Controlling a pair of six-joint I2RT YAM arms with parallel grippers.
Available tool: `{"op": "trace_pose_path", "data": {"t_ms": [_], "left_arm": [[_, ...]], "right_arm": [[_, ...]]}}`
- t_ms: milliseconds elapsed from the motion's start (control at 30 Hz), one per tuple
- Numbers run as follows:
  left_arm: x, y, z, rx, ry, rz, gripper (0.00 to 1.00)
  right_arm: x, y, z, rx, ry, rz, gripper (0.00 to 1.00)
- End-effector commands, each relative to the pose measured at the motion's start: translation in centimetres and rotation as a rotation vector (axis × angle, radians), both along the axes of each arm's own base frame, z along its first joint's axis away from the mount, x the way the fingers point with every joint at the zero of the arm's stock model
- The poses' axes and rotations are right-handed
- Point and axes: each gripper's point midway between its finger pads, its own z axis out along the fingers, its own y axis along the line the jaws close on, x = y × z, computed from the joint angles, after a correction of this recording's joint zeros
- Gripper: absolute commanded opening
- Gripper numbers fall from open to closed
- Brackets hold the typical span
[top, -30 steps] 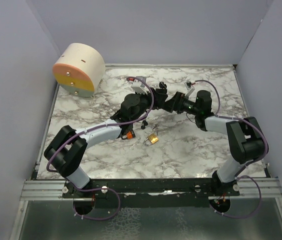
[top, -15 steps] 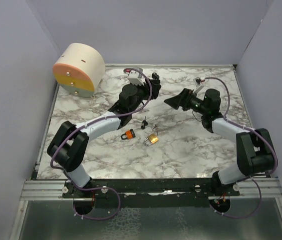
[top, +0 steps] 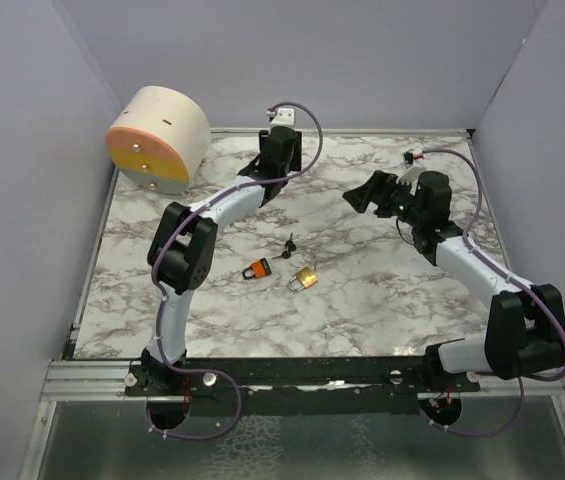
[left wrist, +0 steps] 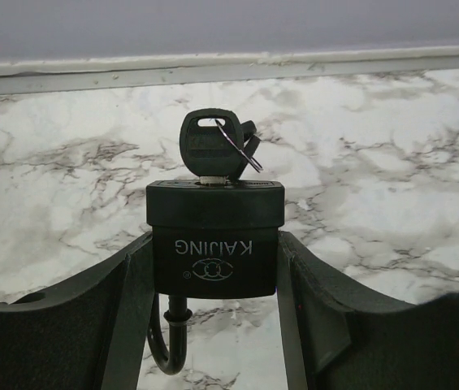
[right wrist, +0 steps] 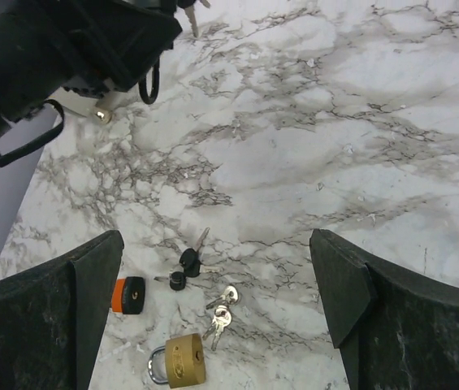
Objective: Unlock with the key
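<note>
From above, the left gripper [top: 278, 152] reaches to the far edge of the bench [top: 392, 300]. The right gripper [top: 360, 192] hangs nearby, toward the far-right corner.

Left wrist view: the left gripper is clamped on the flat sides of a black padlock [left wrist: 215, 231]. A black-headed key [left wrist: 210, 150] sits in its keyhole. The padlock looks rigid, dense and smooth. The key's small head is probably the place to pinch.

Right wrist view: the right gripper is spread wide and grasps nothing.

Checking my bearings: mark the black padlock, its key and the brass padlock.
black padlock [left wrist: 213, 252], left wrist view, body front.
key [left wrist: 209, 150], left wrist view, black head.
brass padlock [right wrist: 185, 359], right wrist view, brass body.
</note>
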Motion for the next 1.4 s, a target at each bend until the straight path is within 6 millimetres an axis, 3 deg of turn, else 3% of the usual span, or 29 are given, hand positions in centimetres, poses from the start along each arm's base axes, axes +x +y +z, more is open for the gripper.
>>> {"op": "trace_pose_path", "data": {"t_ms": [0,367,567,900,1167,1367], "left_arm": [[1.8,3.0,-0.1,0.148,0.027,0.101,0.00],[2.0,8.0,-5.6,0.223,0.142,0.154,0.00],[1.7,9.3,-7.9,0.270,0.193,0.160,0.00],[2.1,8.5,-11.6,0.195,0.258,0.106,0.00],[1.6,7.7,-13.1,0.130,0.304,0.074,0.00],[0.6,7.1,-13.9,0.082,0.345,0.048,0.43]], "right_arm": [[0.4,-0.9,2.1,-0.038,-0.059,-0.036,1.00],[0.2,-0.5,2.3,-0.027,-0.063,-0.016,1.00],[0.1,-0.2,2.3,-0.014,-0.062,-0.002,1.00],[0.2,-0.1,2.2,-0.008,-0.061,0.007,1.00],[0.1,-0.1,2.4,-0.010,-0.062,0.009,1.00],[0.0,0.0,2.4,-0.009,-0.062,0.014,1.00]]}}
